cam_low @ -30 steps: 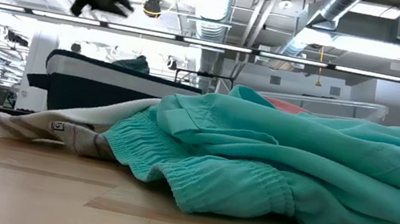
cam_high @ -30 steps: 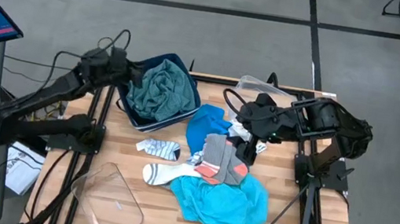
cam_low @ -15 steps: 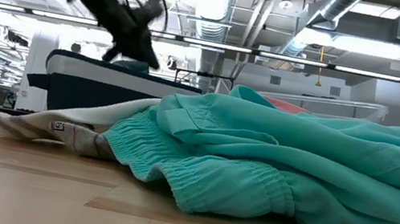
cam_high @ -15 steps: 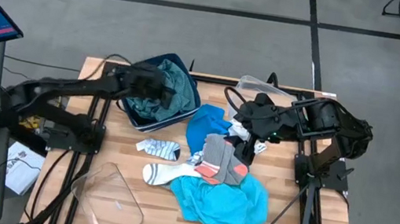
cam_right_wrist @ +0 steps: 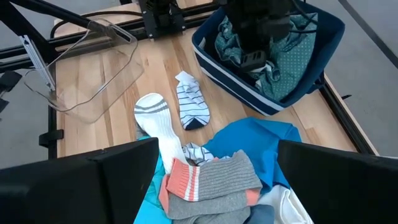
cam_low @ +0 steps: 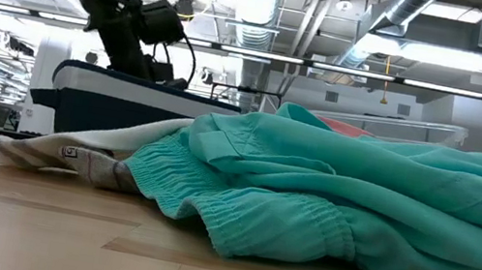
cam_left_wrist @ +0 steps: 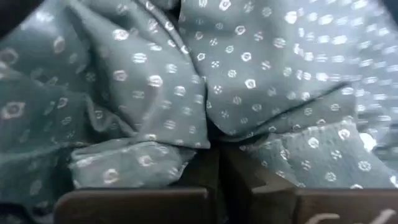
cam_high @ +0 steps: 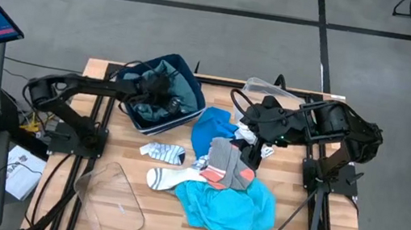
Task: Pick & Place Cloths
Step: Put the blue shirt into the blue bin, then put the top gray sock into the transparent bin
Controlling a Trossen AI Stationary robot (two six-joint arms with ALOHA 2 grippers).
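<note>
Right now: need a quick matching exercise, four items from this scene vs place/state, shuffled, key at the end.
Items:
1. teal patterned shirt
2. left gripper
3. right gripper
4. clear tub

Places or states:
A. empty, at the table's near left corner
B. open, above the grey socks by the blue top
C. bunched inside the dark blue bin
D. shut, down in the bin on the fabric

Pairs: 1-C, 2-D, 3-B, 4-A
</note>
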